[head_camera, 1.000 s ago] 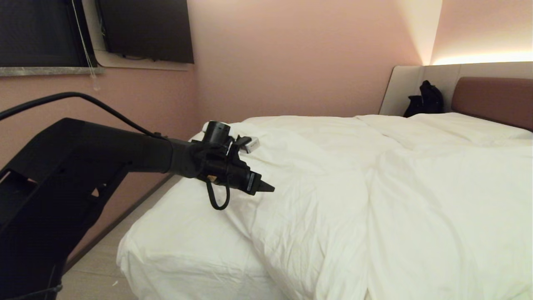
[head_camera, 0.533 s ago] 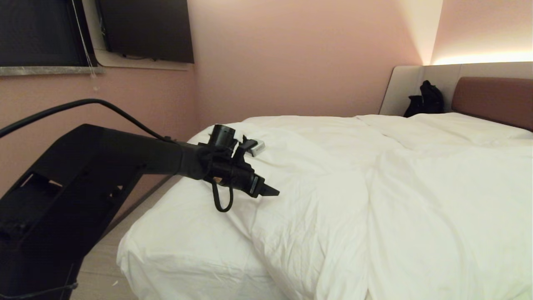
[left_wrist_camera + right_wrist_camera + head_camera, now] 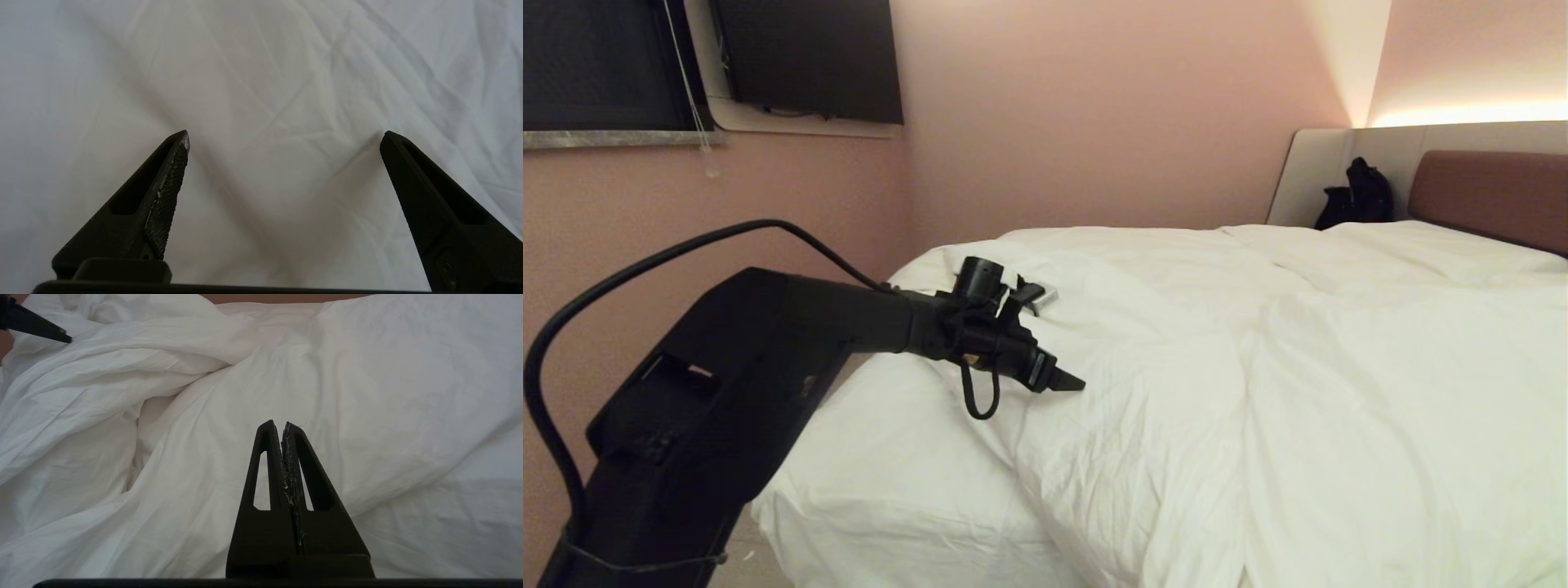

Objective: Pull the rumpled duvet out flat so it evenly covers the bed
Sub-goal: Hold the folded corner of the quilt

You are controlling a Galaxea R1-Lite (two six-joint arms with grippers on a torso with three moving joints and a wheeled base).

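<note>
The left claw (image 3: 1070, 382) has spread wide and moved further over the duvet (image 3: 1258, 367), holding nothing, so a new grasp seems to be prepared.

The bed (image 3: 882, 498) stands against a grey-beige headboard (image 3: 1319, 175) with a reddish-brown padded section (image 3: 1486, 196) at 2 o'clock. The white duvet (image 3: 1258, 367) lies rumpled over most of the mattress. Bare sheet (image 3: 890, 474) shows at 8 o'clock. 1 black bag (image 3: 1360, 196) rests at the headboard.
</note>
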